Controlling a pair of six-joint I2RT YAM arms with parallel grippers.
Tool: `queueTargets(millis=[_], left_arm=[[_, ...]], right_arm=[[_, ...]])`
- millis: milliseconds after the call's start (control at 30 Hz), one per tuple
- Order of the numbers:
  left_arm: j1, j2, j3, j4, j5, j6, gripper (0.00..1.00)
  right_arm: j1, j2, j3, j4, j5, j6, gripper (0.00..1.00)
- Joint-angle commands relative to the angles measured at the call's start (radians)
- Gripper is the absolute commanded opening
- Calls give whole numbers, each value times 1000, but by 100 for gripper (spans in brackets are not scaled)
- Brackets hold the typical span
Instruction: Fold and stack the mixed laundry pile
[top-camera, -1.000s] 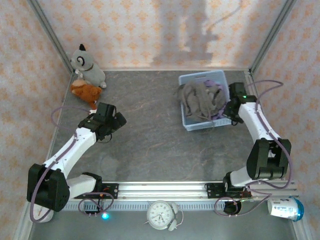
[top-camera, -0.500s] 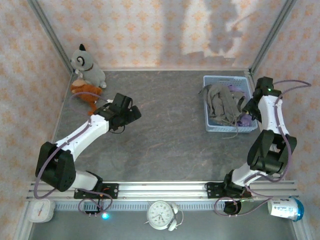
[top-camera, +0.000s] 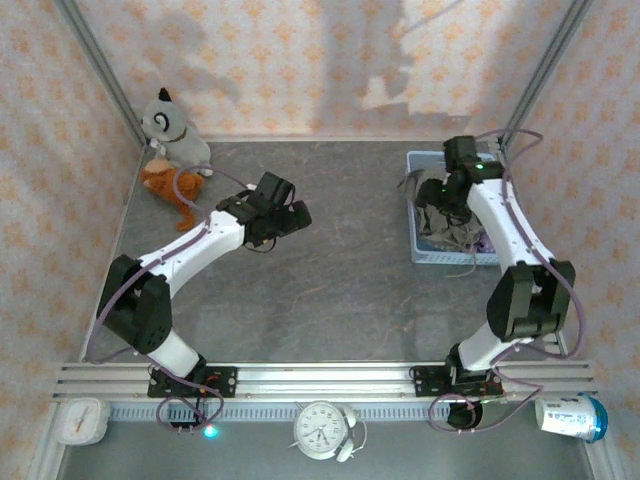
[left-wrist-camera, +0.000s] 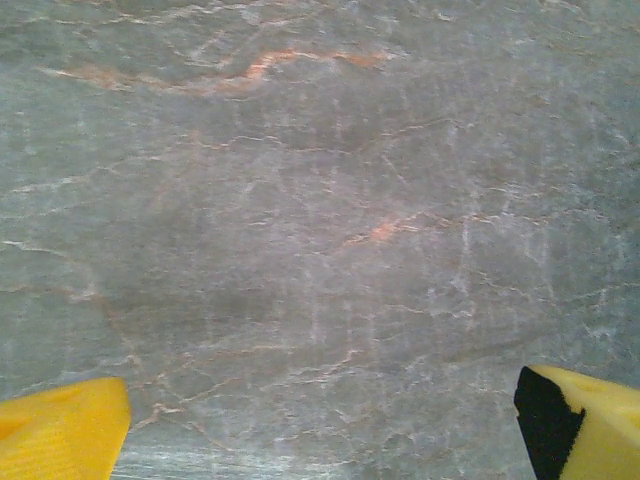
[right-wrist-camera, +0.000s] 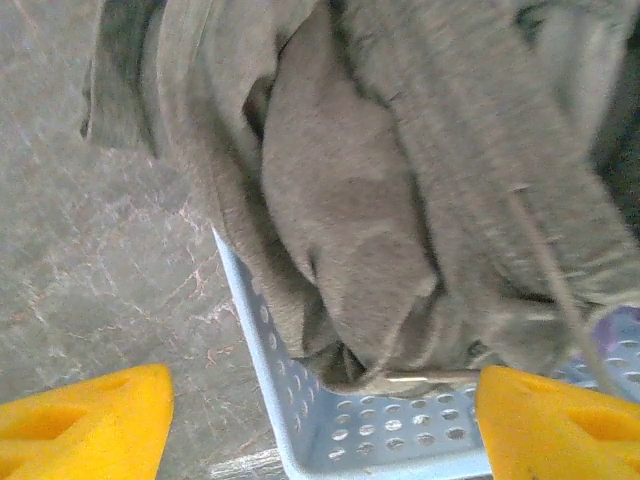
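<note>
From above, the left arm (top-camera: 200, 245) reaches from the near left corner toward the middle of the surface (top-camera: 340, 290), with the left jaws over bare grey marbled top. The right arm (top-camera: 505, 225) bends over a light blue basket (top-camera: 450, 258) that sits by the right edge, close to the far right corner. The right jaws hang above the basket's left half. The taupe garment (top-camera: 445, 228) lies heaped inside the basket. A sliver of the lavender garment (top-camera: 487, 240) shows beneath it at the basket's near right corner. A grey plush toy (top-camera: 172, 130) and an orange plush toy (top-camera: 165, 183) sit together in the far left corner. A clock (top-camera: 325, 430) lies beyond the near edge.

The left wrist camera shows the two yellow fingertips (left-wrist-camera: 60, 430) at the bottom corners. The left jaws are spread wide with nothing between them, above bare surface (left-wrist-camera: 320, 220).

The right wrist camera shows the yellow fingertips (right-wrist-camera: 85, 420) likewise far apart, so the right jaws are spread and pinching nothing. Just beyond them the taupe garment (right-wrist-camera: 370, 200) is piled above the perforated basket wall (right-wrist-camera: 340, 440), and one fold spills over the rim toward the surface (right-wrist-camera: 100, 260). A lavender scrap (right-wrist-camera: 622, 335) peeks out at the right edge.
</note>
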Motion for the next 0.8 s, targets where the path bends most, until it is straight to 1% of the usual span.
queueTargets(millis=[0, 133, 200, 233, 300, 367, 467, 567, 667, 767], left_arm=[[-19, 17, 58, -27, 24, 21, 100], [-39, 33, 84, -46, 26, 27, 100], [-43, 32, 81, -53, 24, 27, 100], [-45, 29, 76, -56, 25, 29, 100], [-45, 19, 63, -60, 23, 29, 100], [-45, 5, 46, -57, 20, 28, 100], [-45, -12, 25, -55, 12, 24, 100], [-46, -17, 18, -54, 9, 20, 100], [-45, -5, 31, -56, 10, 19, 100], [-46, 18, 66, -64, 12, 18, 100]], right_arm=[[60, 91, 38, 8, 134, 28, 80], [99, 223, 79, -11, 233, 57, 80], [100, 274, 96, -35, 311, 79, 80], [97, 292, 100, -49, 365, 90, 80], [75, 300, 90, -65, 434, 101, 79], [36, 289, 69, -71, 465, 100, 79], [-42, 246, 19, -42, 439, 69, 79], [-107, 209, -10, -16, 375, 26, 79], [-118, 173, -12, 11, 281, -36, 82], [-128, 129, 2, 27, 180, -53, 86]])
